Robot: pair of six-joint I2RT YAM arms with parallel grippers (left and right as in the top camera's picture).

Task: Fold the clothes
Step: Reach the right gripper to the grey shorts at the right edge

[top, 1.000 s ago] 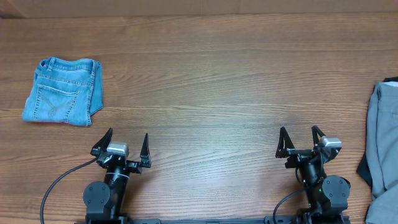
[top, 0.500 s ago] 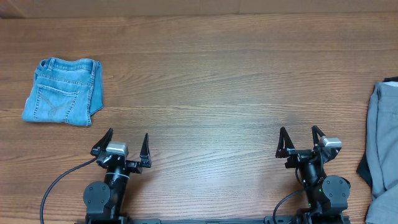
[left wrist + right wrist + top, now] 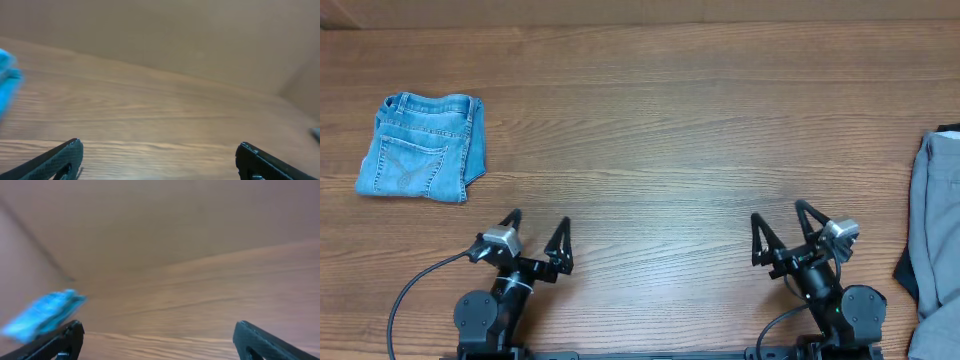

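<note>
The light-blue denim shorts point(image 3: 422, 147) lie folded at the far left of the table; they show blurred in the right wrist view point(image 3: 42, 312) and at the left edge of the left wrist view point(image 3: 7, 75). The grey shorts point(image 3: 937, 240) lie at the right edge, partly out of frame, with a black garment point(image 3: 906, 272) under them. My left gripper point(image 3: 538, 226) is open and empty near the front edge. My right gripper point(image 3: 779, 220) is open and empty near the front edge, left of the grey shorts.
The wooden table point(image 3: 650, 140) stretches between the two piles. A plain tan wall point(image 3: 165, 35) rises behind the table's far edge. A black cable point(image 3: 415, 295) runs from the left arm's base.
Both arms have turned: the left gripper has swung slightly to the right and the right gripper slightly to the left. The clothes have not moved.
</note>
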